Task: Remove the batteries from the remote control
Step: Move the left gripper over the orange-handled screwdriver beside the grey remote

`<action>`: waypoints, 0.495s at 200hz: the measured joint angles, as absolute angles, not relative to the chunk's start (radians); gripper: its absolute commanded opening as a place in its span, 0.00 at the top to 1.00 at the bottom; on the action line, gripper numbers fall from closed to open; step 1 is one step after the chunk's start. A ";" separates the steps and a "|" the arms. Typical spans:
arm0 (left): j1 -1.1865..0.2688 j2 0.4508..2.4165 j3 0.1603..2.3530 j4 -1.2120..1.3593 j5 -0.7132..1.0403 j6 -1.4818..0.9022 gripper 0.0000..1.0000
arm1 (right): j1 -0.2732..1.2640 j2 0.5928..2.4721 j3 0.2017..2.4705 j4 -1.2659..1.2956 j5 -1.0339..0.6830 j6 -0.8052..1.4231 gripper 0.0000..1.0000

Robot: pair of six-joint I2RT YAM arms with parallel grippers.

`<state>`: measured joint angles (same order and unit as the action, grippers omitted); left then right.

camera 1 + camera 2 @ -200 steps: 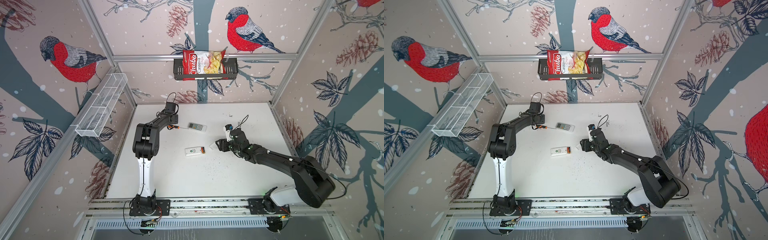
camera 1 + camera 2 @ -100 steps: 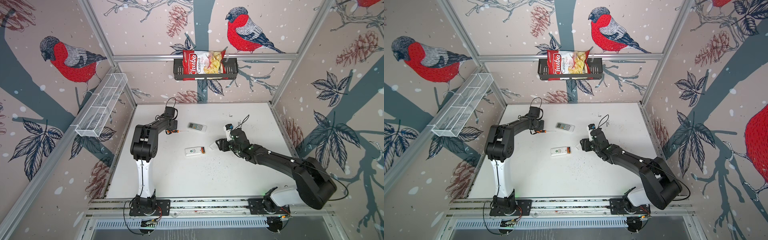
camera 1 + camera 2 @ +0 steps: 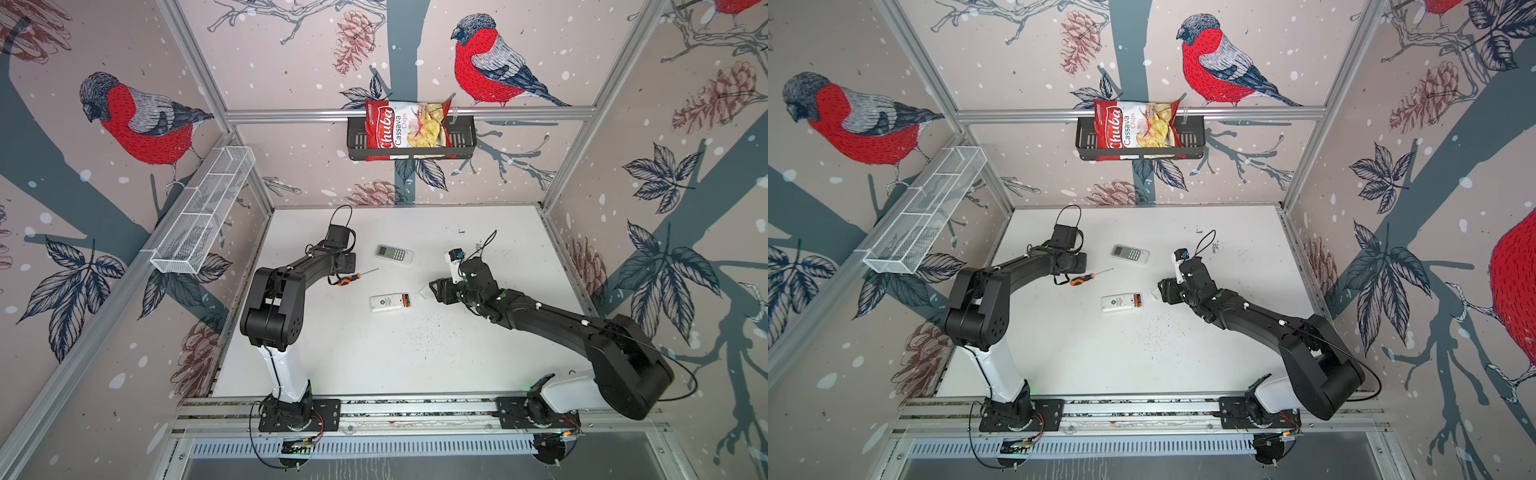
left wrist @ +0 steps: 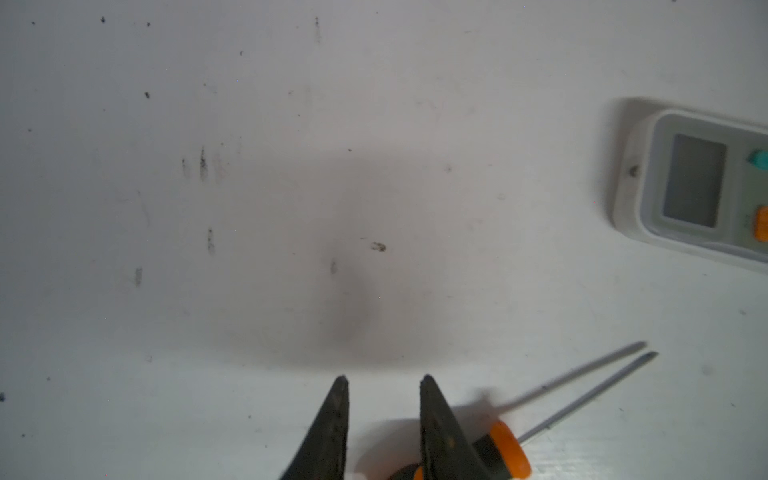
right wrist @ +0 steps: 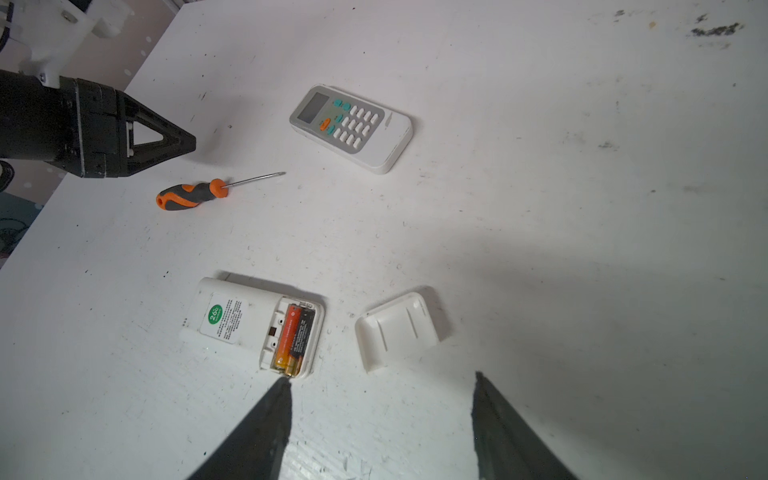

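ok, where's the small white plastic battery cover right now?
In both top views the cover lies loose mid-table, just right of the face-down white remote's open battery end and just ahead of the open right gripper, not gripped.

Chip bag (image 3: 407, 129) reads "Chuba Cassava Chips"; green sticker (image 5: 215, 313) on remote (image 5: 257, 316) reads "26".

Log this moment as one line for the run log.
remote: face down, cover off beside it, two batteries inside | left gripper: open, empty, by screwdriver | right gripper: open, empty, near cover
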<state>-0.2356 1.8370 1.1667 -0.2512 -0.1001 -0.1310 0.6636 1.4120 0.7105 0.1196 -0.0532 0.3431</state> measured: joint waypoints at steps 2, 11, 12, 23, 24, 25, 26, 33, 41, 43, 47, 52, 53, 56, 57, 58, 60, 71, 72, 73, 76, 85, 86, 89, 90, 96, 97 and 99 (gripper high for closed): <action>-0.240 1.835 1.167 -0.252 -0.099 -0.131 0.56 | 0.664 1.412 0.710 0.120 -0.053 0.343 0.29; -0.254 1.833 1.170 -0.253 -0.094 -0.128 0.49 | 0.665 1.412 0.709 0.123 -0.053 0.344 0.29; -0.255 1.833 1.170 -0.253 -0.094 -0.128 0.48 | 0.665 1.412 0.709 0.124 -0.053 0.344 0.29; -0.270 1.834 1.179 -0.263 -0.080 -0.110 0.43 | 0.666 1.412 0.706 0.125 -0.054 0.344 0.29; -0.271 1.834 1.179 -0.264 -0.079 -0.108 0.42 | 0.666 1.412 0.706 0.124 -0.054 0.344 0.29; -0.272 1.834 1.180 -0.266 -0.079 -0.103 0.42 | 0.666 1.412 0.706 0.124 -0.054 0.344 0.29; -0.272 1.834 1.180 -0.266 -0.078 -0.102 0.42 | 0.666 1.412 0.706 0.124 -0.054 0.344 0.29; -0.277 1.834 1.184 -0.273 -0.075 -0.091 0.41 | 0.666 1.412 0.706 0.124 -0.054 0.344 0.29; -0.279 1.834 1.185 -0.279 -0.068 -0.070 0.42 | 0.666 1.412 0.706 0.124 -0.054 0.344 0.29; -0.279 1.834 1.186 -0.282 -0.063 -0.067 0.42 | 0.667 1.412 0.706 0.125 -0.054 0.344 0.29; -0.280 1.834 1.187 -0.287 -0.053 -0.057 0.43 | 0.667 1.412 0.705 0.125 -0.054 0.344 0.29; -0.281 1.834 1.190 -0.299 -0.047 -0.045 0.45 | 0.667 1.411 0.704 0.125 -0.054 0.344 0.28; -0.281 1.835 1.191 -0.301 -0.044 -0.043 0.45 | 0.667 1.411 0.704 0.125 -0.054 0.344 0.28; -0.282 1.837 1.194 -0.307 -0.036 -0.038 0.46 | 0.667 1.410 0.704 0.124 -0.054 0.344 0.28; -0.282 1.838 1.196 -0.310 -0.032 -0.035 0.47 | 0.667 1.410 0.704 0.124 -0.054 0.344 0.29; -0.282 1.838 1.197 -0.312 -0.030 -0.033 0.47 | 0.667 1.409 0.703 0.124 -0.054 0.344 0.28; -0.283 1.840 1.200 -0.317 -0.025 -0.026 0.47 | 0.667 1.409 0.703 0.124 -0.054 0.344 0.28; -0.287 1.858 1.224 -0.337 0.005 -0.004 0.50 | 0.667 1.406 0.702 0.125 -0.054 0.344 0.28; -0.287 1.859 1.225 -0.338 0.006 -0.001 0.50 | 0.667 1.406 0.702 0.125 -0.054 0.344 0.29; -0.288 1.861 1.228 -0.341 0.010 0.002 0.50 | 0.667 1.406 0.702 0.125 -0.054 0.344 0.29; -0.290 1.866 1.234 -0.345 0.019 0.007 0.50 | 0.667 1.405 0.702 0.125 -0.054 0.344 0.29; -0.298 1.880 1.248 -0.361 0.035 0.022 0.51 | 0.667 1.403 0.701 0.125 -0.054 0.344 0.28; -0.299 1.881 1.249 -0.363 0.036 0.023 0.51 | 0.667 1.402 0.701 0.125 -0.054 0.344 0.28; -0.302 1.885 1.253 -0.368 0.040 0.029 0.51 | 0.667 1.402 0.701 0.125 -0.054 0.344 0.28; -0.303 1.887 1.254 -0.371 0.043 0.031 0.51 | 0.667 1.401 0.701 0.125 -0.054 0.344 0.28; -0.310 1.893 1.261 -0.382 0.056 0.039 0.51 | 0.667 1.401 0.701 0.125 -0.054 0.344 0.28; -0.311 1.893 1.261 -0.383 0.057 0.040 0.51 | 0.667 1.400 0.701 0.125 -0.054 0.344 0.28; -0.313 1.895 1.264 -0.387 0.060 0.045 0.51 | 0.667 1.400 0.701 0.125 -0.054 0.344 0.28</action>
